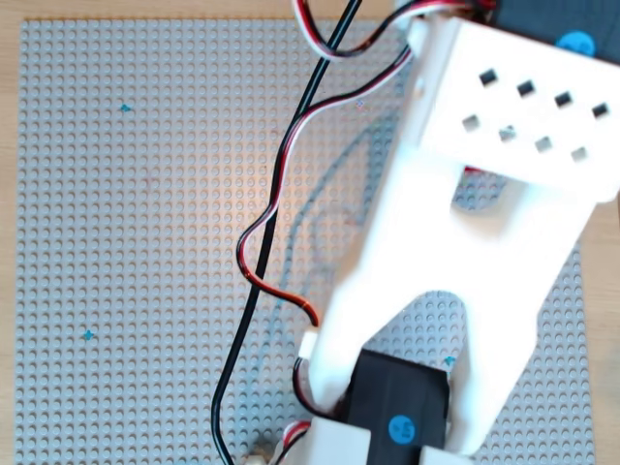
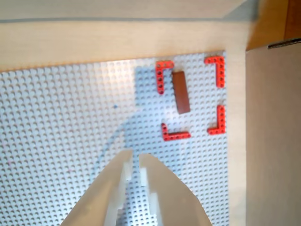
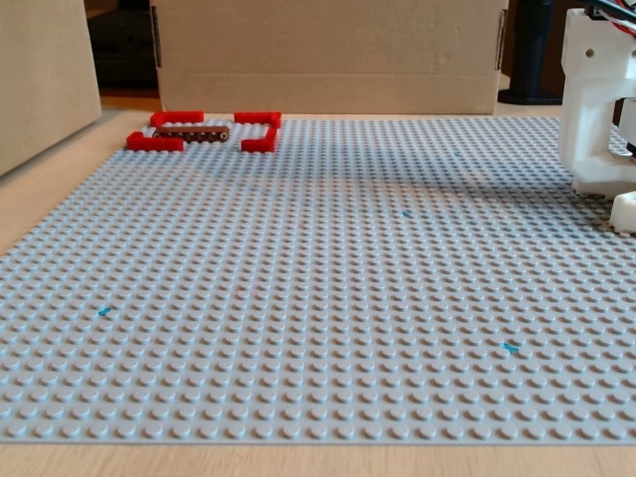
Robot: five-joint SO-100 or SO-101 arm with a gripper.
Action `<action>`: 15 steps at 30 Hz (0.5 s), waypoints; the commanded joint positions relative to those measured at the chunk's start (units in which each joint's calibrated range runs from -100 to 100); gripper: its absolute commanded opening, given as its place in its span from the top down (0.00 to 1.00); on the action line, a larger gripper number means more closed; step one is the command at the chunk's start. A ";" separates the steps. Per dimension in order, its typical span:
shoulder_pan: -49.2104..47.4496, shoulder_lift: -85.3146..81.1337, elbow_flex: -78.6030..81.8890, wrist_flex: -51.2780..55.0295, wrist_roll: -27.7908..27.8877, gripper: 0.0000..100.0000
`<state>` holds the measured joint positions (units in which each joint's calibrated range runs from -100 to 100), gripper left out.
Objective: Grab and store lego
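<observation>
White arm structure [image 1: 455, 242] fills the right half of the overhead view, closest to the lens, with a black servo [image 1: 399, 402] at the bottom centre and black, red and white cables [image 1: 276, 223] looping down the middle over the grey studded baseplate [image 1: 126, 242]; the end effector and the lego cannot be seen from above, hidden or out of frame. Moving to the wrist view, the end effector [image 2: 135, 162] rises from the bottom centre of the frame, its two pale fingers [image 2: 157, 188] nearly together with only a narrow slit between them and nothing gripped, hovering above the baseplate [image 2: 56, 141]. Higher in that frame, right of centre, the lego [image 2: 180, 92] lies flat on the baseplate inside a square marked by four red corner pieces [image 2: 216, 70], close to the upper-left corner piece and well apart from the fingers. A cardboard box [image 2: 273, 141] runs down the right edge, and bare wooden tabletop [image 2: 94, 42] shows along the top. From the fixed view, the baseplate [image 3: 318, 328] spreads across the foreground; the lego [image 3: 194, 131] sits in the upper left among the red corner pieces [image 3: 155, 143], just before a cardboard box [image 3: 328, 55], while part of the white arm [image 3: 596, 109] stands at the right edge.
</observation>
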<state>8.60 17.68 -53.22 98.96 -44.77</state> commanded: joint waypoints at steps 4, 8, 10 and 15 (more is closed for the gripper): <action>-3.04 -13.61 10.21 0.78 -2.29 0.99; -4.97 -19.62 17.92 0.78 -4.48 0.99; -5.78 -22.84 21.73 0.78 -4.74 0.99; -6.60 -31.73 36.43 0.78 -6.15 0.99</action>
<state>2.64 -7.66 -23.57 98.96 -49.70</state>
